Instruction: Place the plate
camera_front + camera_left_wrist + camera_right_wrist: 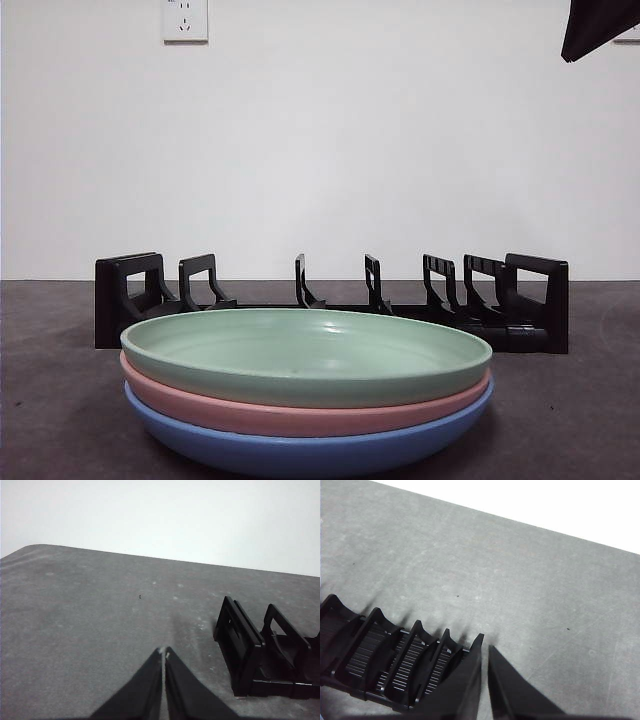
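Observation:
Three plates are stacked near the front of the table: a green plate [305,352] on top, a pink plate [300,410] under it, and a blue plate [300,448] at the bottom. Behind the stack stands a black slotted rack [330,300] with nothing in its slots. My left gripper [164,652] is shut and holds nothing; it hovers over bare table beside one end of the rack [265,660]. My right gripper [485,642] is also shut and holds nothing, above the rack's other end [395,660]. Neither wrist view shows the plates.
A dark arm tip [600,25] shows at the top right corner of the front view. A white wall with a power socket [185,20] stands behind the grey table [50,400].

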